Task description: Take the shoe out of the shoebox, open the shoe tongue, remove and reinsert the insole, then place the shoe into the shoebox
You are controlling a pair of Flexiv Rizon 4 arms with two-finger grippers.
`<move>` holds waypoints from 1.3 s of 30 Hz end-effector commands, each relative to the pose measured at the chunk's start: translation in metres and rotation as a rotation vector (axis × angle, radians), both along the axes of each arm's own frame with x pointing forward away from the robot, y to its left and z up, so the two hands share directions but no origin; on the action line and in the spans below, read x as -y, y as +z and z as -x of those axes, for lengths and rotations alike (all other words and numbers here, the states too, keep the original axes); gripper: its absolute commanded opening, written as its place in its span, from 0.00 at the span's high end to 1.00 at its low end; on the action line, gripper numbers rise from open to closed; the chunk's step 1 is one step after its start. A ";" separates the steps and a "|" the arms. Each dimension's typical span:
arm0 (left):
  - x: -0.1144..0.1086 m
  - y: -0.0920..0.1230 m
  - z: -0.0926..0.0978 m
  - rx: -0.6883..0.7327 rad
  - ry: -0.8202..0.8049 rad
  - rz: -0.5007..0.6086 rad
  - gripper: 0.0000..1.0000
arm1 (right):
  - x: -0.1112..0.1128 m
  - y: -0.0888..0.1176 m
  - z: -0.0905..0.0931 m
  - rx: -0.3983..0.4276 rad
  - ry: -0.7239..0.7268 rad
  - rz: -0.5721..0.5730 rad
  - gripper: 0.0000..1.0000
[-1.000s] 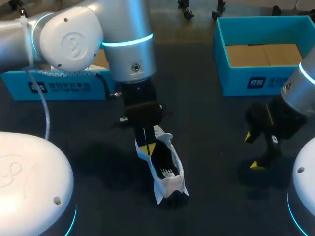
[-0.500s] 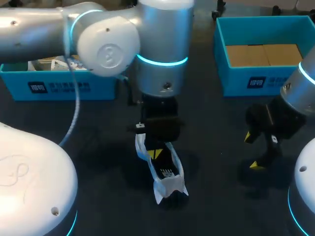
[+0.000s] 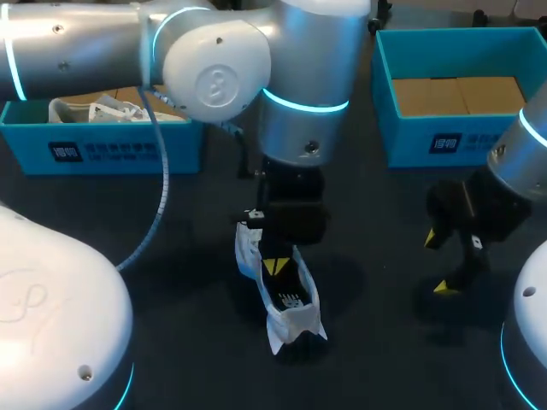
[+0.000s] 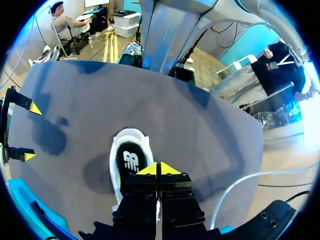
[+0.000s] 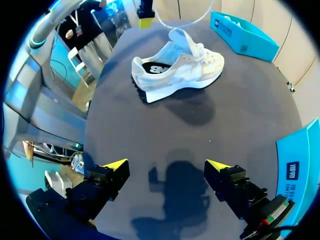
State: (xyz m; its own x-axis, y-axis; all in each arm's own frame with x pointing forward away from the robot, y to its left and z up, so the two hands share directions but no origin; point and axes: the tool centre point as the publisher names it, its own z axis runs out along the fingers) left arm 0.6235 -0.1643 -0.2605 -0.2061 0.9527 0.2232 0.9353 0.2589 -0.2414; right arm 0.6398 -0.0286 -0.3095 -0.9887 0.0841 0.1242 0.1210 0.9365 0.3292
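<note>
A white shoe (image 3: pixel 291 312) stands on its sole on the dark table, its black insole (image 3: pixel 288 295) showing in the mouth. In the right wrist view the shoe (image 5: pixel 180 70) has its tongue (image 5: pixel 177 36) raised. My left gripper (image 3: pixel 273 266) hangs over the shoe's middle, shut, with nothing visible between its tips. From the left wrist, that gripper (image 4: pixel 159 169) hangs well above the shoe, its tips to the right of the insole (image 4: pixel 131 160). My right gripper (image 3: pixel 438 263) stands open to the right, well apart from the shoe, and its own view shows the gripper (image 5: pixel 167 167) empty over bare table.
A blue shoebox (image 3: pixel 102 152) at the back left holds another white shoe (image 3: pixel 90 109). A second blue box (image 3: pixel 427 141) at the back right shows only its brown cardboard floor. My left arm's big elbow (image 3: pixel 214 77) hangs over the table's middle.
My left arm's elbow has swung right and its shut gripper has shifted right along the shoe, now covering the tongue. The shoe has barely moved. The right arm has kept still.
</note>
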 end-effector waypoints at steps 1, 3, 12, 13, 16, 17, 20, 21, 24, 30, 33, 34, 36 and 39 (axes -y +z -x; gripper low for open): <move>0.000 -0.021 0.012 -0.005 0.047 0.031 1.00 | 0.000 0.000 0.001 0.002 -0.001 0.002 0.00; 0.002 -0.035 0.020 -0.052 0.031 0.068 1.00 | 0.000 0.000 0.001 0.002 -0.001 0.002 0.00; 0.003 -0.051 0.021 -0.148 -0.016 0.095 1.00 | 0.000 0.000 0.001 0.002 -0.001 0.002 0.00; 0.003 -0.051 0.021 -0.148 -0.016 0.095 1.00 | 0.000 0.000 0.001 0.002 -0.001 0.002 0.00; 0.015 -0.061 0.025 -0.098 -0.005 0.069 1.00 | 0.000 0.000 0.001 0.002 -0.001 0.002 0.00; 0.016 -0.063 0.025 -0.094 -0.004 0.061 1.00 | 0.000 0.000 0.001 0.002 -0.001 0.002 0.00; 0.028 -0.077 0.027 -0.056 0.002 0.027 1.00 | 0.000 0.000 0.001 0.002 -0.001 0.002 0.00; 0.031 -0.082 0.027 -0.050 0.002 0.004 1.00 | 0.000 0.000 0.001 0.002 -0.001 0.002 0.00; 0.029 -0.081 0.032 -0.022 -0.034 -0.032 1.00 | 0.000 0.000 0.001 0.002 -0.001 0.002 0.00; 0.029 -0.084 0.029 -0.030 -0.026 -0.033 1.00 | 0.000 0.000 0.001 0.002 -0.001 0.002 0.00; 0.024 -0.087 0.021 -0.055 -0.015 -0.037 1.00 | 0.000 0.000 0.001 0.002 -0.001 0.002 0.00; 0.022 -0.086 0.020 -0.061 -0.020 -0.035 1.00 | 0.000 0.000 0.001 0.002 -0.001 0.002 0.00; 0.019 -0.085 0.019 -0.058 -0.015 -0.036 1.00 | 0.000 0.000 0.001 0.002 -0.001 0.002 0.00; 0.013 -0.082 0.016 -0.061 -0.009 -0.027 1.00 | 0.000 0.000 0.001 0.002 -0.001 0.002 0.00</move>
State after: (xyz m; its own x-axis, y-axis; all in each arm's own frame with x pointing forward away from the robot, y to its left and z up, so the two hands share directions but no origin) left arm 0.6047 -0.1855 -0.3452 -0.1752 0.9445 0.2778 0.9235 0.2554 -0.2862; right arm 0.6400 -0.0283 -0.3100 -0.9887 0.0836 0.1241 0.1205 0.9366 0.3290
